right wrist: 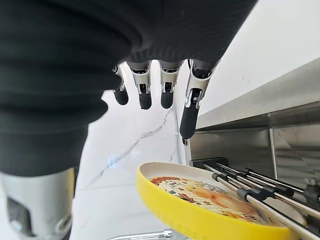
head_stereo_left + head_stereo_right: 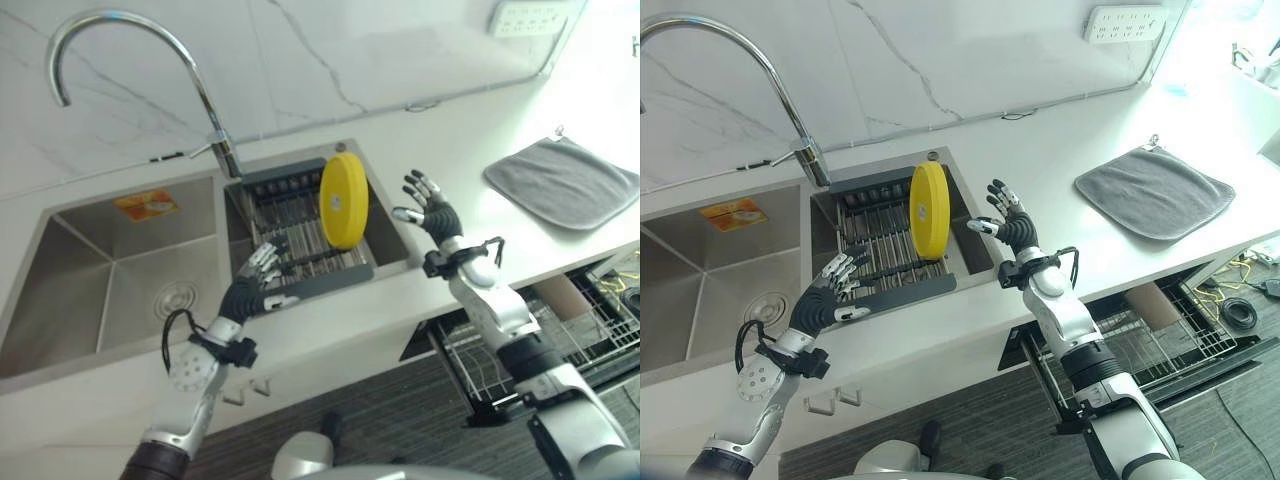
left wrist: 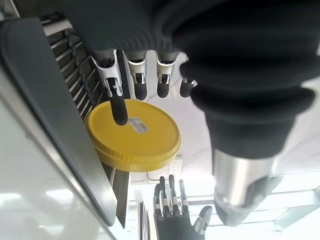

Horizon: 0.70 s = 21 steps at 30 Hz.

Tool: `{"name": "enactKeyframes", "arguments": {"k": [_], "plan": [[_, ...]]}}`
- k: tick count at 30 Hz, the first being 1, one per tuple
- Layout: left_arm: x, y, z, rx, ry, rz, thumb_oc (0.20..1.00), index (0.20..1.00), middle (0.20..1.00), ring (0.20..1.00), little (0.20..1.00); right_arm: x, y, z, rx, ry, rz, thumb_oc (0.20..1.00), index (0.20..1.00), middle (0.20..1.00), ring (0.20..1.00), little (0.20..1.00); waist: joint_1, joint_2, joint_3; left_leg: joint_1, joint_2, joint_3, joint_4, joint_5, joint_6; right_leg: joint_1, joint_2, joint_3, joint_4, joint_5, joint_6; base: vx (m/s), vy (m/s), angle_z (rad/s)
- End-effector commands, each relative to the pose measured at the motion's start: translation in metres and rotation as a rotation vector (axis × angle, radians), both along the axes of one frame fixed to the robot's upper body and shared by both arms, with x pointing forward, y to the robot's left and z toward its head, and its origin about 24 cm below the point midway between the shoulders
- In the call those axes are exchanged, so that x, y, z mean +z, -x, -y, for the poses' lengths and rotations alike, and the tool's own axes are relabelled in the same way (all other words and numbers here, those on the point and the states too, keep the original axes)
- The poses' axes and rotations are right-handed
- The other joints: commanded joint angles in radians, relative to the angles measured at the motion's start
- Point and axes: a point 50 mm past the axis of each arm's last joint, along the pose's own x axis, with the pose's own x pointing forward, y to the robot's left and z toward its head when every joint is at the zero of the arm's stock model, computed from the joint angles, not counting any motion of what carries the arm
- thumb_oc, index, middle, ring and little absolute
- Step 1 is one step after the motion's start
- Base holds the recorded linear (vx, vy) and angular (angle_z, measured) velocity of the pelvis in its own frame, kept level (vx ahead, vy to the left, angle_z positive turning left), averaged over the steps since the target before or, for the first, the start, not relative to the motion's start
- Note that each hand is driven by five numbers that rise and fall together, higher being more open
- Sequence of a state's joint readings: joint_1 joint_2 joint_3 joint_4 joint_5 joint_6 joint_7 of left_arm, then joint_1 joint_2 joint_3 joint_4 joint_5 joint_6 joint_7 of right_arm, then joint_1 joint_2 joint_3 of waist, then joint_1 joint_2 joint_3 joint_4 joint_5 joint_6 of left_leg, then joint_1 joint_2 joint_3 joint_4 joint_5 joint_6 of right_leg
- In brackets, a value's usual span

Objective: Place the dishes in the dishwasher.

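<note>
You are looking down at a yellow plate [image 2: 343, 200] standing on edge in the sink rack [image 2: 300, 245], its faces turned toward 3 and 9 o'clock. Your right hand [image 2: 432, 212] is hovering just beside it at 3 o'clock, fingers spread, holding nothing. Your left hand [image 2: 255, 275] is waiting at 8 o'clock, relaxed and empty. The open dishwasher rack [image 2: 520, 345] is sitting at 4 o'clock below the tabletop [image 2: 440, 130], a grey cloth [image 2: 565, 180] lying beyond.

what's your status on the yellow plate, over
Both hands open, holding nothing: left hand over the rack's near edge, right hand beside the sink. Yellow plate upright on edge in the rack, untouched. Nothing between hands and plate.
</note>
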State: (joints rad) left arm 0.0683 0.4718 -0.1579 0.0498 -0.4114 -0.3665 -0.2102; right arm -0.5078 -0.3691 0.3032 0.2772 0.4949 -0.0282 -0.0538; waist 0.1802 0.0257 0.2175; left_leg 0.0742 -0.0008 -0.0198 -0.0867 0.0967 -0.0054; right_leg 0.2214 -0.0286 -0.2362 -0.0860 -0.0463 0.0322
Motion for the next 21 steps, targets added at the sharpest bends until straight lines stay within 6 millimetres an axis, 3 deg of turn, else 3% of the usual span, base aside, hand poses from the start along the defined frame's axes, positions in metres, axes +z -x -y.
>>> {"name": "enactKeyframes", "arguments": {"k": [1, 7, 21], "plan": [[0.024, -0.009, 0.01, -0.082, -0.038, 0.122, 1.0, 1.0, 1.0, 1.0, 1.0, 0.035, -0.015, -0.007, 0.015, -0.062, 0.101, 1.0, 1.0, 1.0, 1.0, 1.0, 0.035, -0.005, -0.008, -0.003, 0.015, -0.061, 0.016, -0.083, -0.005, -0.062, -0.071, -0.058, 0.1, -0.028, 0.035, 0.0, 0.0, 0.0], [0.027, -0.013, 0.014, -0.12, -0.048, 0.126, 1.0, 1.0, 1.0, 1.0, 1.0, 0.04, -0.027, -0.011, 0.023, -0.028, 0.082, 1.0, 1.0, 1.0, 1.0, 1.0, 0.046, 0.0, 0.012, -0.015, 0.012, -0.071, 0.021, -0.078, -0.004, -0.073, -0.073, -0.057, 0.104, -0.022, 0.036, 0.01, -0.003, 0.03], [0.027, -0.015, 0.017, -0.136, -0.055, 0.125, 1.0, 1.0, 1.0, 1.0, 1.0, 0.048, -0.034, -0.014, 0.029, -0.031, 0.081, 1.0, 1.0, 1.0, 1.0, 1.0, 0.058, 0.003, 0.031, -0.031, 0.005, -0.084, 0.039, -0.076, 0.0, -0.085, -0.077, -0.059, 0.119, -0.021, 0.036, 0.01, 0.001, 0.02]]}}
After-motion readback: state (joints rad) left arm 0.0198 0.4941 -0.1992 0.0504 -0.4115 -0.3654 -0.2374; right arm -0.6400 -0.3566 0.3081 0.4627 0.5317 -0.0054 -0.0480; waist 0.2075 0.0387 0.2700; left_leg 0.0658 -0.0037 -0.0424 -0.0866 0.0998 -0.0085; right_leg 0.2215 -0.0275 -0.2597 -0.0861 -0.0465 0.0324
